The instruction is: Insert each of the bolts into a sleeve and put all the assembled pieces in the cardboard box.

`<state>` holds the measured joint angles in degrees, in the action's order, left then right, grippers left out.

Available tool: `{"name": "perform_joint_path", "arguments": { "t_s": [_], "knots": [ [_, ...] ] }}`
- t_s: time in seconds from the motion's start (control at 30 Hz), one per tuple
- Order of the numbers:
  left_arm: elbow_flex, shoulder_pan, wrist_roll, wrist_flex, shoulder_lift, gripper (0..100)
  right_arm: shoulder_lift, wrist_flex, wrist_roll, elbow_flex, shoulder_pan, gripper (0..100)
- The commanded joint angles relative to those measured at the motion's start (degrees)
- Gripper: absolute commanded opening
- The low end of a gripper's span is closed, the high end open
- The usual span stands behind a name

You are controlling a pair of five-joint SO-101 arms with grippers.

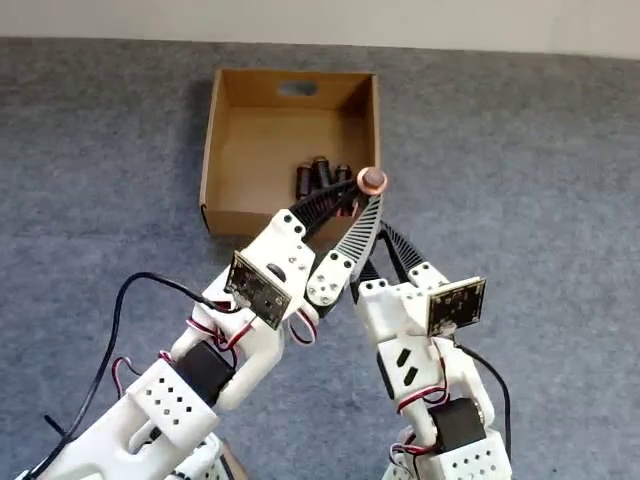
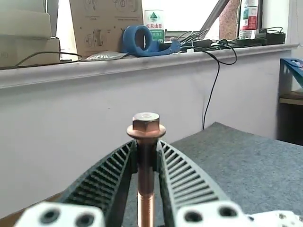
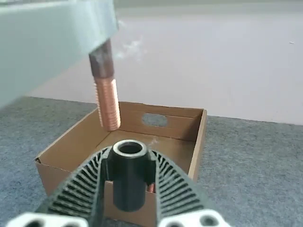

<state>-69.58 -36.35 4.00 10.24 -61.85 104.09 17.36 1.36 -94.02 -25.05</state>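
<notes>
At the left of the high view, the cardboard box point(image 1: 215, 150) is set on the grey carpet, and a few dark assembled pieces point(image 1: 320, 178) are seen lying against its near right corner. Just right of them, the left gripper point(image 2: 146, 150) is closed on a copper-coloured bolt point(image 2: 146, 125). The bolt is clamped on the shank directly under the flanged head, so the threaded end is left free below. Further right, the right gripper point(image 3: 129, 161) is closed around a black sleeve point(image 3: 128, 177), which is held upright by its side wall with the bore uncovered. In the right wrist view the threaded tip is seen just above the bore and slightly off to one side, not yet entered.

Both parts are judged to be rigid and unlikely to be damaged. The bolt is probably dense for its bulk and smooth enough to pivot between the ribbed, yielding fingers if it is pushed off-axis. The sleeve is likely to be light and prone to tilting. A hold near the head and around the sleeve's middle is therefore judged sound.
</notes>
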Motion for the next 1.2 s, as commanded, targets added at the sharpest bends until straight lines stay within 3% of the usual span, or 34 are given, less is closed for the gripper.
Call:
{"name": "perform_joint_path", "arguments": {
  "t_s": [0.0, 0.37, 0.53, 0.83, 1.03, 1.17],
  "knots": [
    [0.9, -0.5, -0.4, 1.6, 0.1, 1, 0.8, -1.5, -0.7, 0.5, -0.5, 0.7],
    [5.3, -0.2, -0.4, 1.3, 0.4, 1, 0.8, -1.5, -0.7, 0.5, -0.5, 0.7],
    [5.8, -0.4, -0.4, 1.8, 6.6, 1, 0.8, -1.5, -0.7, 0.5, -0.5, 0.7],
    [6.3, -0.7, -0.4, 6.1, 10.4, 1, 0.8, -1.5, -0.7, 0.5, -0.3, 0.7],
    [8.2, -0.3, -11.0, 5.6, 10.3, 1, 0.8, -1.5, -0.7, 0.5, -0.3, 0.7],
    [8.8, -0.5, -11.7, 5.6, 10.3, 1, 0.8, -1.4, -0.7, 0.4, -0.3, 0.7]
  ]
}}
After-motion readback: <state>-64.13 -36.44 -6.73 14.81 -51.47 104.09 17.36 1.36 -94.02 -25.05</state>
